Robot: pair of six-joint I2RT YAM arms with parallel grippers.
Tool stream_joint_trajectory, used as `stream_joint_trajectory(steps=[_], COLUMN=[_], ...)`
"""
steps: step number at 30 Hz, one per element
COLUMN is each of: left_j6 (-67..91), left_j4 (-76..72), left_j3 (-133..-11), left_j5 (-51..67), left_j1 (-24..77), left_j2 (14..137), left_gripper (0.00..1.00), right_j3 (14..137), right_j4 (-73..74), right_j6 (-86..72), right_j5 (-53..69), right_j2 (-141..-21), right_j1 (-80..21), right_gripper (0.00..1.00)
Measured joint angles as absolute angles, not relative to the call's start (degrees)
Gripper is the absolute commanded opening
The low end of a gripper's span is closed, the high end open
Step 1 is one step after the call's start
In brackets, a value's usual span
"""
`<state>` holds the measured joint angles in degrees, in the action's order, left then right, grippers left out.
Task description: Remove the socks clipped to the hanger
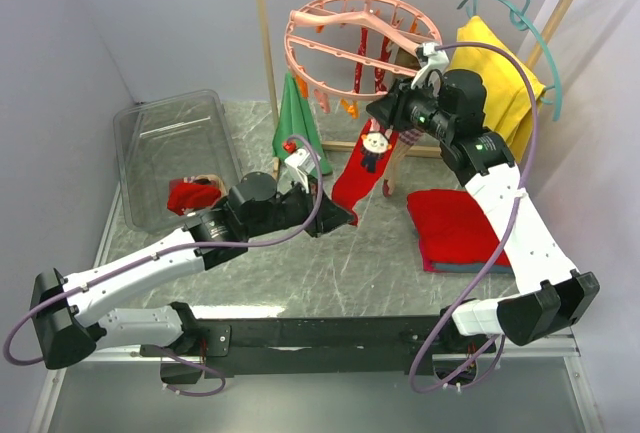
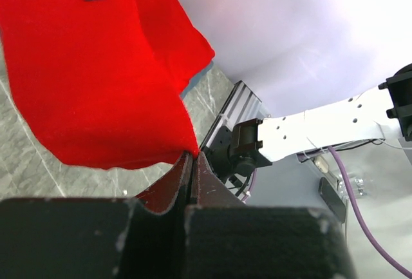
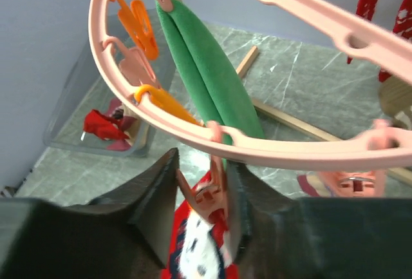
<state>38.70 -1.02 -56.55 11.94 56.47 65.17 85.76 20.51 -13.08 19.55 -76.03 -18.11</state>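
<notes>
The salmon-pink ring hanger [image 1: 360,28] hangs from the rail at the back; its rim [image 3: 212,134] crosses the right wrist view. A red sock with a white festive figure [image 1: 365,158] hangs from one pink peg [image 3: 209,192]. My right gripper [image 3: 203,202] has its jaws around that peg, pressing its handles. My left gripper [image 2: 192,163] is shut on the toe end of the same red sock [image 2: 96,79], well above the table. More red patterned socks [image 1: 384,63] hang at the ring's far side.
A long green cloth [image 1: 296,113] hangs from the ring's left. A clear bin [image 1: 175,158] at the left holds a red sock [image 1: 190,195]. A folded red cloth [image 1: 455,228] lies at the right. A teal hanger with yellow cloth [image 1: 500,73] hangs back right.
</notes>
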Motion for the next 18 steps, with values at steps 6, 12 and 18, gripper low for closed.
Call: stream_joint_trajectory(steps=[6,12,18], left_j6=[38.1,37.2,38.7], left_j4=[1.1,10.8,17.1], left_j3=[-54.5,-51.3,-49.1], left_j5=[10.4,4.2,3.8], left_j1=[56.5,55.9,42.1], left_j2=[63.8,63.2,60.5], left_gripper=[0.01,0.01,0.01], right_j3=[85.1,84.4,83.5], right_j4=[19.5,19.1,18.9], right_j6=[-15.4,-15.8,-15.7], right_j5=[18.7,18.0,16.5], right_j2=[-76.1,-76.1,-75.9], right_j1=[-17.7,-17.7,-17.7], right_gripper=[0.0,0.0,0.0])
